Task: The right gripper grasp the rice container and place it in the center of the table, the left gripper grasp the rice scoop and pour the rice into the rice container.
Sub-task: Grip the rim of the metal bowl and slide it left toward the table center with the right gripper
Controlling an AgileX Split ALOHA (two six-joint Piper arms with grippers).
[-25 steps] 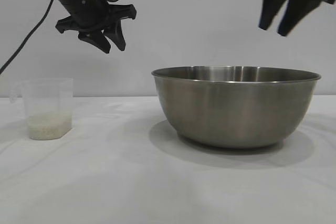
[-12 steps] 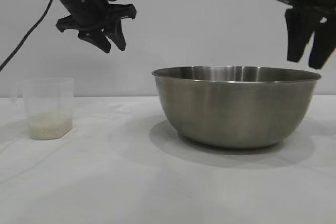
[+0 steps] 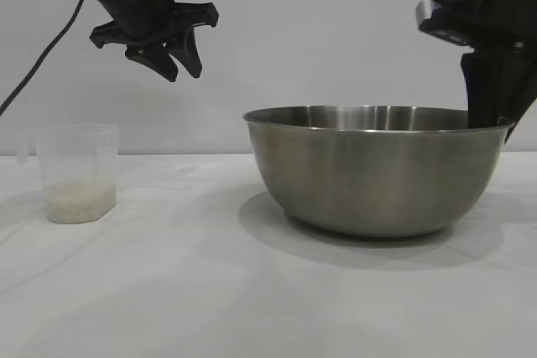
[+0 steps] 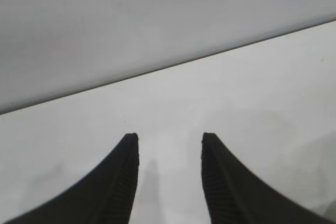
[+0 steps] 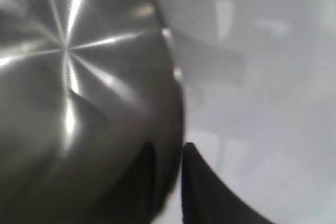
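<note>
Gripping rice container (image 3: 377,169) rim, right hand (image 5: 168,174) fingers astride, bowl upright, left hand (image 3: 168,60) part-open.

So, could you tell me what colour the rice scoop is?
Translucent clear plastic rice scoop; seen best in the exterior view.

I can read no text, label, brand, number or sign on anything near my pincer.

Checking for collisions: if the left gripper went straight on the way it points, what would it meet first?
Probably only the bare table. The left gripper points slantwise down at empty white tabletop; nothing else shows ahead in its wrist view, though depth is unclear.
</note>
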